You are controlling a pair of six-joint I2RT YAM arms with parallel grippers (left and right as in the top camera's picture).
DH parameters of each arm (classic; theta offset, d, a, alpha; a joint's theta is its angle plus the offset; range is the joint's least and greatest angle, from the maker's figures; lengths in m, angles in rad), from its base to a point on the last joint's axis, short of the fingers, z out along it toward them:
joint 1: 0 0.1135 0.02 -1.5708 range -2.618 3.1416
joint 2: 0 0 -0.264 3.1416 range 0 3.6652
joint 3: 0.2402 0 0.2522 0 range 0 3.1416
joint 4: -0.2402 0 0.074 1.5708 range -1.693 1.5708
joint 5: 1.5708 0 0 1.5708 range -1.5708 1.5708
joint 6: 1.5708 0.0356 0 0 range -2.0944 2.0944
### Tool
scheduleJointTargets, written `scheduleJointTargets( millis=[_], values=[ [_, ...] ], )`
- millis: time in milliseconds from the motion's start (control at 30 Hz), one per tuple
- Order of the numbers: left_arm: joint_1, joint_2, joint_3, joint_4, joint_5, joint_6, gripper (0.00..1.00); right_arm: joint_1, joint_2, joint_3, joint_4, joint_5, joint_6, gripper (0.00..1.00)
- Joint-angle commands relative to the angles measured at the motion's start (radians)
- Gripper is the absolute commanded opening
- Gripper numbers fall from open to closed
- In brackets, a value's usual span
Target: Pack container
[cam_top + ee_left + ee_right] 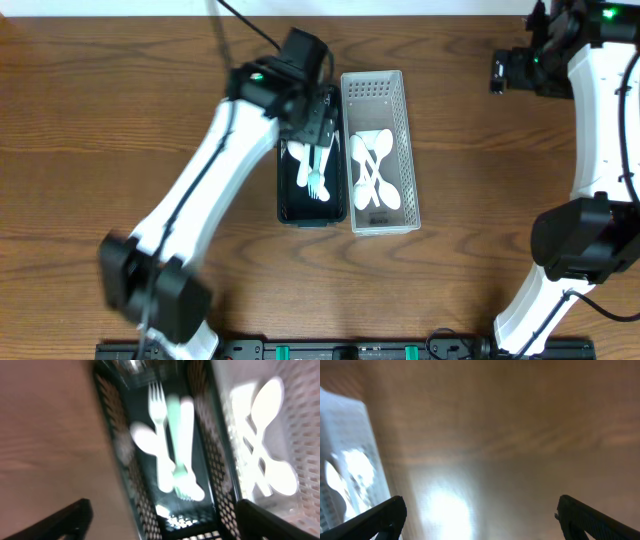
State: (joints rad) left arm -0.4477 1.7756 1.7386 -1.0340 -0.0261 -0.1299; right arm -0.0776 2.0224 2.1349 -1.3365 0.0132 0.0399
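Since my left end effector (162, 510) hangs directly over the dark bin (312, 219), fingers spread wide with nothing between them, I record it as open and empty. I judge this position deliberate: the opening lines up with the long axis of the bin, so a piece let go here lands lengthwise inside and does not catch on the mesh walls.

Contents of the dark bin: white cutlery (314, 182) lying along its length, a fork (157, 415) plainly among it. One pale greenish piece (175, 435) is smeared in the left wrist view, and I cannot tell whether it is at rest or dropping.

The white bin (372, 88) stands just beside the dark one, long sides parallel. It holds spoons (375, 175) crossed in a loose heap at its middle. I take the pairing as a sort by kind, though the blurred pieces in the dark bin cannot be classed.

My right end effector (480, 510) is also open and holds nothing. It sits well apart over bare bench (120, 100), with only the white bin's edge at the left of its view. I judge it parked there to leave the left arm room.

No loose cutlery shows on the bench from overhead, so I assess packing as largely done. Risk noted: a piece lying slantwise may ride up against the mesh.
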Motion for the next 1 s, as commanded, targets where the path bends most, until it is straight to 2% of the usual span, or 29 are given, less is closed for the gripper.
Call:
scheduleJointTargets(
  millis=[0,133,300,400,533,667,733,867,967],
  values=[
    [0.063,-0.100,0.022,0.010,-0.146,0.025,0.98,0.087,0.009,-0.002,0.099,-0.033,-0.007,0.99],
    [0.208,-0.130,0.021,0.056,-0.142,0.024,0.98,0.183,0.017,-0.006,0.354,-0.026,-0.008,0.99],
    [0.377,-0.100,0.010,0.216,-0.143,0.023,0.98,0.251,0.090,-0.006,0.723,0.025,-0.012,0.99],
    [0.439,-0.084,0.010,0.309,-0.143,0.021,0.98,0.255,0.137,-0.006,0.845,0.024,-0.019,0.99],
    [0.499,-0.057,0.009,0.384,-0.143,0.023,0.98,0.224,0.157,-0.006,0.799,0.042,-0.044,0.99],
    [0.515,-0.056,-0.014,0.325,-0.142,0.037,0.98,0.169,0.146,-0.009,0.653,0.043,-0.043,0.99],
    [0.515,-0.061,-0.047,0.306,-0.142,0.036,0.98,0.132,0.131,-0.051,0.644,0.043,-0.010,0.99],
    [0.514,-0.125,-0.196,0.387,-0.140,0.037,0.98,0.061,0.023,-0.298,0.747,0.039,-0.007,0.99],
    [0.515,-0.217,-0.360,0.502,-0.140,0.068,0.98,0.022,-0.132,-0.591,0.921,0.039,-0.018,0.99]
  ],
)
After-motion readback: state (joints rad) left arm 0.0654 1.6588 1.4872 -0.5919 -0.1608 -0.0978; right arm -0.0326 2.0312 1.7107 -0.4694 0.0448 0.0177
